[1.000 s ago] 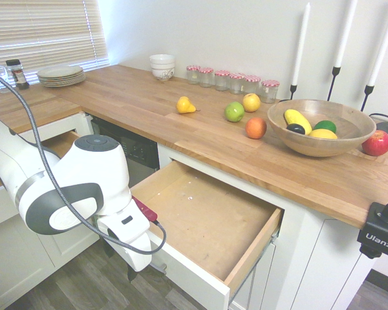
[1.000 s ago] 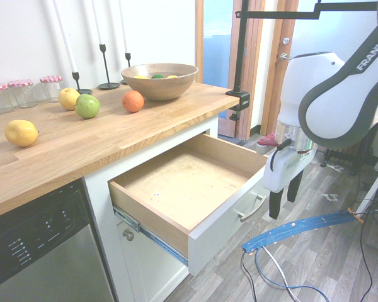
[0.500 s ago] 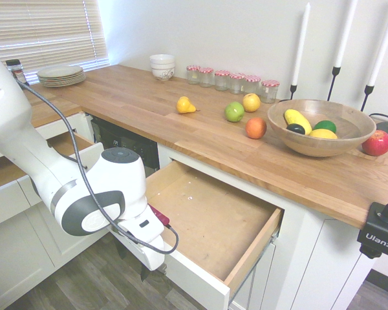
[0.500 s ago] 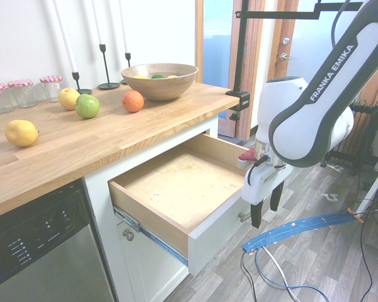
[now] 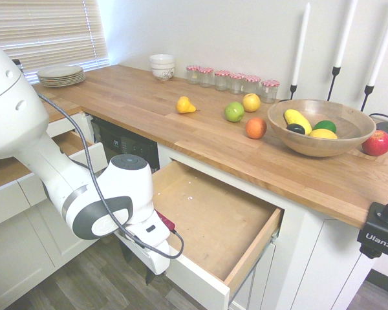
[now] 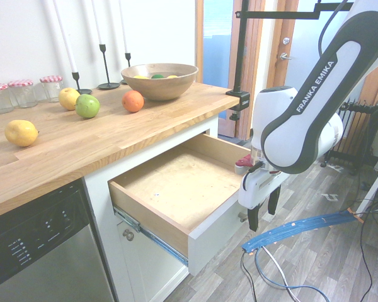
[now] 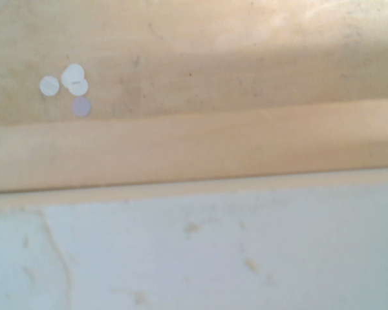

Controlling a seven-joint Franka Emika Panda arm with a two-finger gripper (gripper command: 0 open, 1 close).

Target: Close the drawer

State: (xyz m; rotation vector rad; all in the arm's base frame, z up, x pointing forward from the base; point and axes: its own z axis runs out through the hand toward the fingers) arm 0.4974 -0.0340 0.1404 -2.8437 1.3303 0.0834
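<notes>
The drawer [image 6: 215, 235] is jutting out below the counter [image 5: 213, 152]; the gripper [image 6: 263, 215] is hovering by its front, fingers apart. Probably it's gliding easily on rails, wanting a flat push mid-front.

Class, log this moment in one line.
drawer: pulled out | gripper: open, in front of drawer | bowl: on countertop

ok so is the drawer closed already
No, the drawer is pulled out from under the countertop, its bare-wood bottom showing.
</notes>
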